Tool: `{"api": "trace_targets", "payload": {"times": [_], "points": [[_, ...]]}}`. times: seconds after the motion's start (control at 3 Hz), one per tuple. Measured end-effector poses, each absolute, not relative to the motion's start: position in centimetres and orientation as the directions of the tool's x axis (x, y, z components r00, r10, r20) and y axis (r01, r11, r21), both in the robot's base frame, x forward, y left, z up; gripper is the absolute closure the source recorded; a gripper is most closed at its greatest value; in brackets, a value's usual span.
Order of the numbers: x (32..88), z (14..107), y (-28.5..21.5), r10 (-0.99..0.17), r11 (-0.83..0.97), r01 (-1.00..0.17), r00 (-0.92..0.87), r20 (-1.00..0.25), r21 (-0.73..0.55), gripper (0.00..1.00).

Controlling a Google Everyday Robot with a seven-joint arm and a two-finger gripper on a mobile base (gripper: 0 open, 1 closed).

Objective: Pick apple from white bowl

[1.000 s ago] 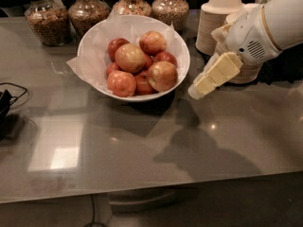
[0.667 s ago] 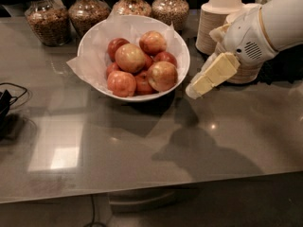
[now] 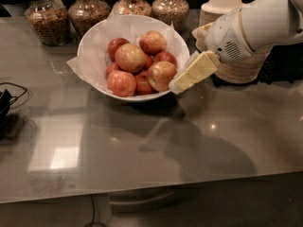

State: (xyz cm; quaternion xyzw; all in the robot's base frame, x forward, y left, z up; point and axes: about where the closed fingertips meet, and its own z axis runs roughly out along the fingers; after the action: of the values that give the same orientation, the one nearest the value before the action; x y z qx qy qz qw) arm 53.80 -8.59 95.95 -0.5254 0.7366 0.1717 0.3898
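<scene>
1. While your white robot arm (image 3: 258, 25) reaches in from the right, its cream two-finger gripper (image 3: 180, 83) sits at the right rim of the wide, shallow white bowl lined with crumpled white paper (image 3: 92, 48), tip slanting down and left.
2. That pincer is spread open.
3. Count with me: one bowl, and at least eight apples heaped in it.
4. Your target, the large pale yellow-green apple with a red-orange blush (image 3: 160, 74), lies on the right side of the heap, inside the bowl, just beside the gripper tip. I can't tell if they touch.
5. One rosier orange-red apple (image 3: 121, 83) sits front-left, with smaller deep-red apples (image 3: 117, 46) between and behind.
6. Four glass jars of brown filling (image 3: 45, 18) line the back.
7. Two stacks of off-white disposable bowls (image 3: 221, 3) stand at the right behind the arm.
8. One black cable (image 3: 10, 94) lies at the left edge of the grey table (image 3: 142, 160).
</scene>
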Motion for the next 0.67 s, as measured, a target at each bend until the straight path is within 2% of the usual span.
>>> {"api": "trace_targets", "payload": {"times": [0.33, 0.67], "points": [[53.8, 95.8, -7.6, -0.632, 0.376, -0.916, -0.14, -0.762, -0.144, 0.13], [53.8, 95.4, -6.6, -0.633, 0.36, -0.924, -0.141, -0.761, -0.129, 0.14]]}}
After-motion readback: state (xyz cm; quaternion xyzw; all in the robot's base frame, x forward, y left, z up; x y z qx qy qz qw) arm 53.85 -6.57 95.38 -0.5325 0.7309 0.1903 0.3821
